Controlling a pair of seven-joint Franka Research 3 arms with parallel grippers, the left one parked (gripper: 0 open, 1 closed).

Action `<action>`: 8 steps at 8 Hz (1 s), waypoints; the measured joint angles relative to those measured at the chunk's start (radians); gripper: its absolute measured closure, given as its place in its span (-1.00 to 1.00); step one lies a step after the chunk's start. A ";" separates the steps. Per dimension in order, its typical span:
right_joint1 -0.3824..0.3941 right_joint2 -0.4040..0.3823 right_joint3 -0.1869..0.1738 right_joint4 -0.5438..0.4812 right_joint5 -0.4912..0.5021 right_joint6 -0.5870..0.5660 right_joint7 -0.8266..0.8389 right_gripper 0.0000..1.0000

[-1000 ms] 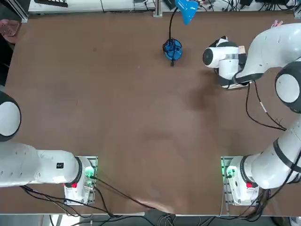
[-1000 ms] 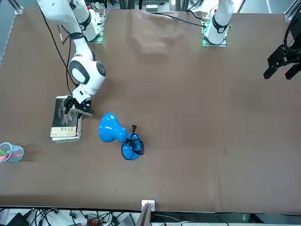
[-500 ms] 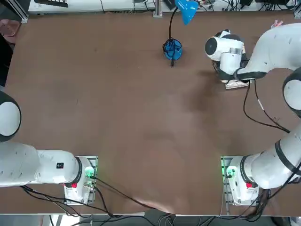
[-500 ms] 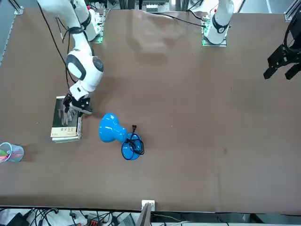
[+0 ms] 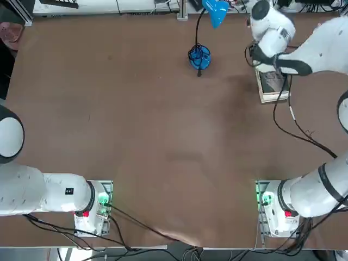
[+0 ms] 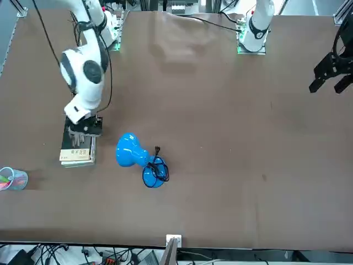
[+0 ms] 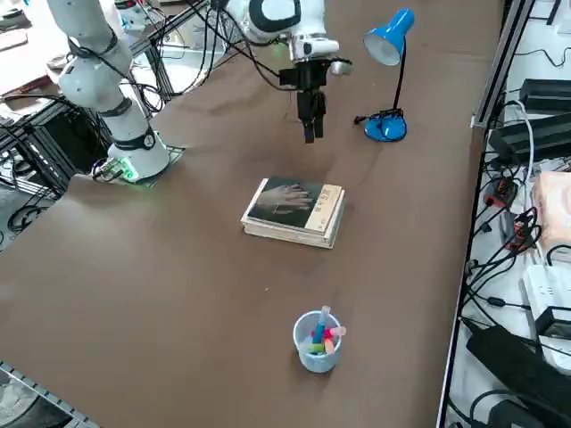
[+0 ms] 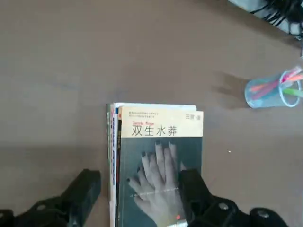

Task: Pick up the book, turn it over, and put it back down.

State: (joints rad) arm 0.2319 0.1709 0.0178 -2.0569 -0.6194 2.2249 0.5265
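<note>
The book (image 7: 294, 209) lies flat on the brown table near its far right corner, with its dark cover up; the cover shows a pale hand under a cream title strip (image 8: 161, 128). From overhead the book (image 5: 272, 84) shows just past the arm's wrist. My right gripper (image 7: 310, 127) hangs well above the table, fingers pointing down, over the book's end nearest the lamp. It is open and holds nothing. In the wrist view the gripper (image 8: 139, 184) has one finger over the cover and the other finger (image 8: 87, 187) outside the spine. From the front, the gripper (image 6: 83, 131) overlaps the book (image 6: 77, 153).
A blue desk lamp (image 7: 386, 53) stands close beside the book, its round base (image 5: 199, 56) toward the table's middle. A clear cup of coloured pens (image 7: 318, 341) stands near the far right corner. The table's far edge (image 7: 464, 178) borders a strip of cables.
My right gripper was already above the book and has lifted higher, almost straight up. The book has not moved. The fingers stayed open.
</note>
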 joint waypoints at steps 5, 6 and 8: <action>-0.108 -0.069 -0.010 0.321 0.463 -0.427 -0.501 -1.00; -0.138 -0.075 -0.011 0.400 0.544 -0.525 -0.547 -1.00; -0.171 -0.090 -0.020 0.496 0.609 -0.626 -0.570 -1.00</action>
State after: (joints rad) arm 0.0611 0.0811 -0.0018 -1.5614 -0.0102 1.5993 -0.0436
